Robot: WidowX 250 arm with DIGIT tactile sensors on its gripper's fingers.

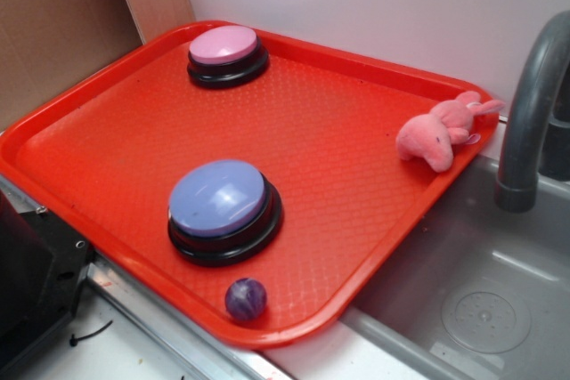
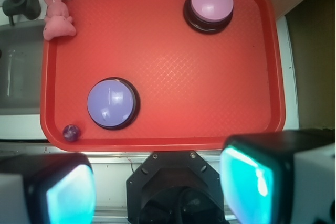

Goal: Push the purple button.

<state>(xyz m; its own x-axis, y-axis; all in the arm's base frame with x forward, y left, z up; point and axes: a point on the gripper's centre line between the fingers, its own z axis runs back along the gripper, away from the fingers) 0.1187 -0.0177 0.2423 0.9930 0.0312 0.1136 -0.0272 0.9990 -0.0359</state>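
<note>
The purple button (image 1: 219, 200) sits near the red tray's (image 1: 356, 131) front rim; bare tray lies beyond it. The hand (image 2: 157, 187) hovers off the tray's edge, released, fingers (image 2: 254, 182) spread wide.

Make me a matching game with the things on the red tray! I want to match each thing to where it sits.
Things:
1. purple button
2. pink button
3. pink bunny
4. little purple ball

Places:
A. on the tray's edge, next to the sink
B. far corner of the tray, by the wall
C. right beside the ball
D. in a tray corner, beside the purple button

Pairs: 1-C, 2-B, 3-A, 4-D
</note>
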